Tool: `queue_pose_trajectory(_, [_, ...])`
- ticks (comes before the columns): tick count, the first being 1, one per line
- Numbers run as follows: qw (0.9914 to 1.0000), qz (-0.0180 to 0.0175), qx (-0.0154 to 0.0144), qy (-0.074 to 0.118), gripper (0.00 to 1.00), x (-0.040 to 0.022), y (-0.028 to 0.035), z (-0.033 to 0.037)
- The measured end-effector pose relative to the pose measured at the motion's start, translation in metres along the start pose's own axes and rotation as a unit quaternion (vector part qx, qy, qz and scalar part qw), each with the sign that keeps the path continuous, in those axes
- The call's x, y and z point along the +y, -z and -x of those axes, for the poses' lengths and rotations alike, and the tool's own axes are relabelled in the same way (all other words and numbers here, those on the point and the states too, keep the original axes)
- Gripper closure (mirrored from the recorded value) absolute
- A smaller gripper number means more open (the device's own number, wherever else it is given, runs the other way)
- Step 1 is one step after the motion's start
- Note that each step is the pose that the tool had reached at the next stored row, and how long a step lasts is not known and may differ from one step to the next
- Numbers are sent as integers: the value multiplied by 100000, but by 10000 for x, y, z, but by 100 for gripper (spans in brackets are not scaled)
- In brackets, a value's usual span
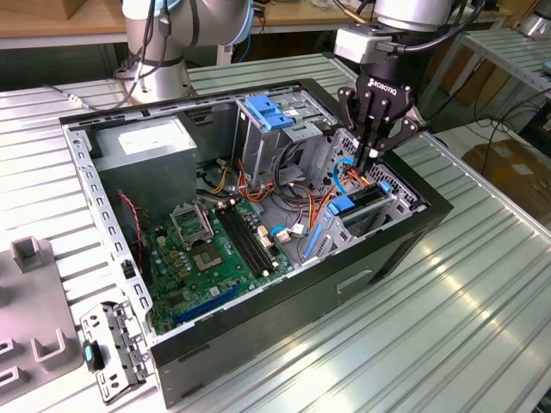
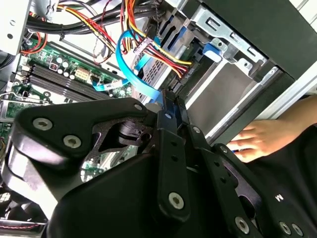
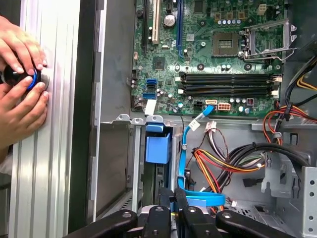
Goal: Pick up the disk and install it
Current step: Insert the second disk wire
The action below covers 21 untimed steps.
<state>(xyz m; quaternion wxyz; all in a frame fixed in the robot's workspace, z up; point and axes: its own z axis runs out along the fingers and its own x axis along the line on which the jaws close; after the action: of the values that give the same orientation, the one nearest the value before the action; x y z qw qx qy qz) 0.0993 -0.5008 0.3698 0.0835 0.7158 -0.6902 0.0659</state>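
Note:
The disk (image 1: 343,206) stands on edge in the drive bay at the open computer case's front corner, and its blue carrier end shows in the first wrist view (image 3: 158,146). My gripper (image 1: 372,159) hangs beside that bay, over the cables next to the disk. Its black fingers (image 2: 168,111) are drawn together into one point and nearly shut, most likely with something thin between them. A light blue data cable (image 3: 184,163) curls right beside the fingertips (image 3: 174,206). I cannot tell whether the tips touch the disk.
The case holds a green motherboard (image 1: 215,249), a grey power-supply box (image 1: 142,142), a tall metal cage with a blue latch (image 1: 271,112) and bundled wires (image 3: 233,163). A person's hands (image 3: 20,84) rest on the ribbed table beside the case. A loose bracket (image 1: 112,348) lies at the exterior view's left.

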Motion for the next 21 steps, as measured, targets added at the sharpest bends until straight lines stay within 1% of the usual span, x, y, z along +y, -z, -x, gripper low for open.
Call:
queue_pose_trajectory(2, [99999, -525, -62, -44, 84, 21, -10, 0])
queue_pose_trajectory(3, [99996, -935, -82, -97, 84, 37, -17, -1])
queue_pose_trajectory(4, [99992, -1241, -80, -133, 84, 46, -20, -1])
queue_pose_trajectory(5, [99983, -1838, -71, -204, 84, 63, -26, -3])
queue_pose_trajectory(7, [99968, -2496, -77, -281, 84, 82, -34, -4])
queue_pose_trajectory(8, [99961, -2768, -86, -315, 84, 90, -37, -5])
queue_pose_trajectory(9, [99950, -3127, -111, -373, 84, 101, -40, -7])
queue_pose_trajectory(10, [99934, -3602, -257, -470, 84, 118, -45, -12])
queue_pose_trajectory(11, [99920, -3922, -471, -543, 84, 128, -48, -17])
queue_pose_trajectory(12, [99908, -4170, -837, -600, 84, 135, -51, -20])
queue_pose_trajectory(14, [99881, -4504, -1733, -681, 84, 144, -53, -24])
queue_pose_trajectory(15, [99857, -4696, -2466, -728, 84, 150, -54, -25])
queue_pose_trajectory(16, [99839, -4807, -2926, -758, 84, 153, -54, -27])
queue_pose_trajectory(17, [99811, -4953, -3538, -800, 84, 158, -57, -27])
queue_pose_trajectory(18, [99795, -5046, -3836, -889, 84, 158, -62, -27])
queue_pose_trajectory(19, [99785, -4992, -3995, -1408, 84, 158, -70, -25])
queue_pose_trajectory(21, [99773, -4867, -4114, -2186, 84, 158, -78, -24])
